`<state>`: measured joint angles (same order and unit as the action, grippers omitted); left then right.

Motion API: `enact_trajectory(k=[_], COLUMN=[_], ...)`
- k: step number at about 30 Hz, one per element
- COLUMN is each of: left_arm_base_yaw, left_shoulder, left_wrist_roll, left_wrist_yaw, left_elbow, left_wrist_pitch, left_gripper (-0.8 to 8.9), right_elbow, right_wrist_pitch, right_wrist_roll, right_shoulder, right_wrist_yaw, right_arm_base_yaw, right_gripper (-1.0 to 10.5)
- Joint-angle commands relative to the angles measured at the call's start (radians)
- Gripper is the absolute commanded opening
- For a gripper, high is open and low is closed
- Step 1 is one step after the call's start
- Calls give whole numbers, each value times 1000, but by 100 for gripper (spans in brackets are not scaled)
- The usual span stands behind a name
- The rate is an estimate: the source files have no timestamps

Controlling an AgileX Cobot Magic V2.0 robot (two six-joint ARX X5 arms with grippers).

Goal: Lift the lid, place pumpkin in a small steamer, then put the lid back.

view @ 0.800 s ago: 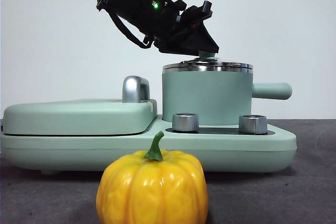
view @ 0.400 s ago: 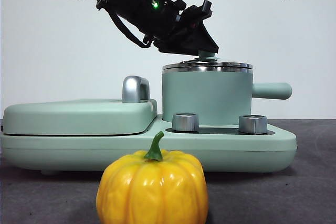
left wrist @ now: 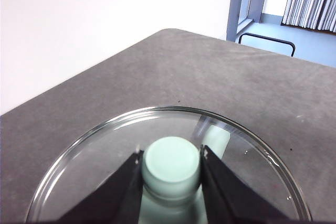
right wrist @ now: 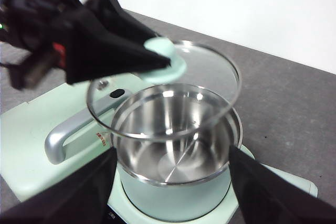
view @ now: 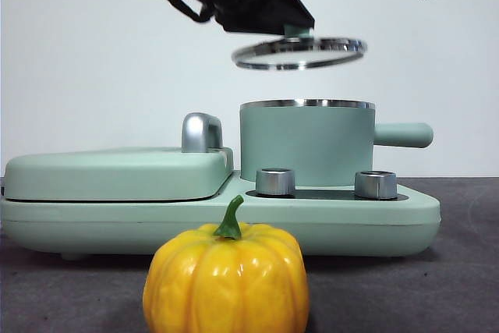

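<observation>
The left gripper (view: 290,30), angled down from above, is clamped on the mint-green knob of the glass, steel-rimmed lid (view: 299,53), held tilted in the air. Directly beneath it, the small steamer (view: 307,143) stands uncovered on the grill unit (view: 117,193). The ribbed, glossy pumpkin (view: 226,278) sits lower, on the table. The right gripper (right wrist: 173,192) is spread wide above the pot.

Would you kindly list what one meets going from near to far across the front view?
Pumpkin → steel knobs on the grill unit → small steamer, with the lid held above it in the left hand.
</observation>
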<state>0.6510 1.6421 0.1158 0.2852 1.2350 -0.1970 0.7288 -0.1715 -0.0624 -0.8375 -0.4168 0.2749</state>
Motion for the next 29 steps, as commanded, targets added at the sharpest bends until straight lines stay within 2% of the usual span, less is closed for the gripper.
enact_trajectory(k=[1,6,10,15,19,25,29], left_arm_base_yaw=[-5,-31,-60,-92,-132,-204,-246], left_shoulder=[-38,-112,-177,-267,-327,-388,-436], left_wrist_roll=[3,6,6,36,58,67,66], left_wrist_yaw=[-1,-52,-53,-52,-53,-53,-53], left_elbow=[23,23,23,22,20,-7,-56], left_wrist_pitch=[40,193,340,443,516,551,547], left_gripper=[7,7,9,10,10,10,10], right_elbow=[19,19,19,19,19,19,19], right_wrist_pitch=[5,-13,-56,-138,-175,-206,-239], right_wrist_roll=[10,10,8,-68,-151,-211,-280], right_shoulder=[-4,-4,-4,-4,-4,-5,-11], right_wrist_yaw=[-2,-2,-4,-31,-28,-23,30], right_arm_base_yaw=[5,5,7,50,138,305,417], right_gripper=[339,339,339,339,339,339,339])
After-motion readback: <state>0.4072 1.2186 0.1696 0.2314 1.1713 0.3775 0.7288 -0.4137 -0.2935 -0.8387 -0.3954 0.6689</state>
